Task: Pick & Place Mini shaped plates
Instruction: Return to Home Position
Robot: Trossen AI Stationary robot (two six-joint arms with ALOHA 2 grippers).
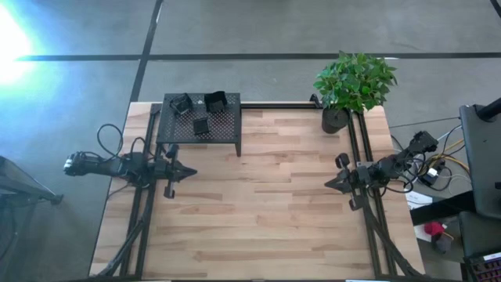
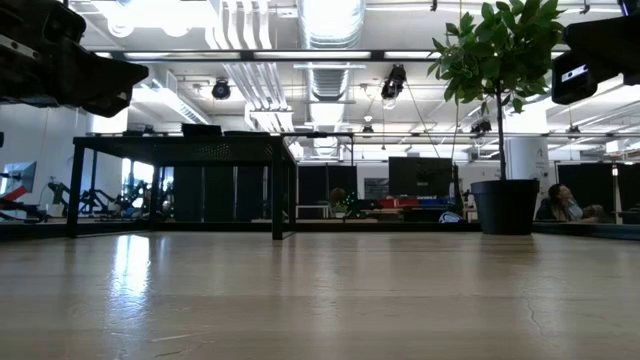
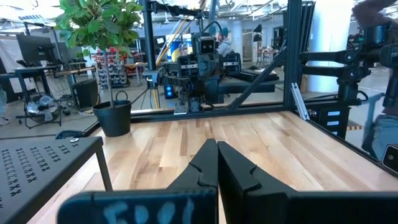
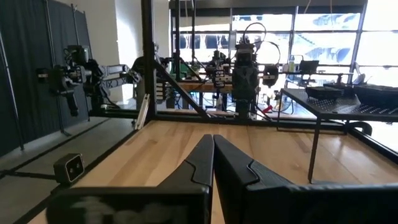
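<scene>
Three mini shaped plates, small glossy black dishes (image 1: 181, 103) (image 1: 215, 100) (image 1: 201, 125), rest on the top of a black perforated stand (image 1: 227, 133) at the table's far left. In the right wrist view two of them (image 4: 326, 91) (image 4: 376, 90) show on the stand's top. My left gripper (image 1: 192, 170) (image 3: 217, 144) hovers shut at the table's left side, just nearer than the stand, pointing level toward the right. My right gripper (image 1: 327, 184) (image 4: 213, 138) hovers shut at the right side, pointing toward the left. Neither holds anything.
A green plant in a black pot (image 1: 335, 119) (image 2: 505, 205) stands at the table's far right corner. Black frame rails (image 1: 368, 204) run along both sides of the table. Bare wooden tabletop (image 1: 258, 211) lies between the two grippers and toward the near edge.
</scene>
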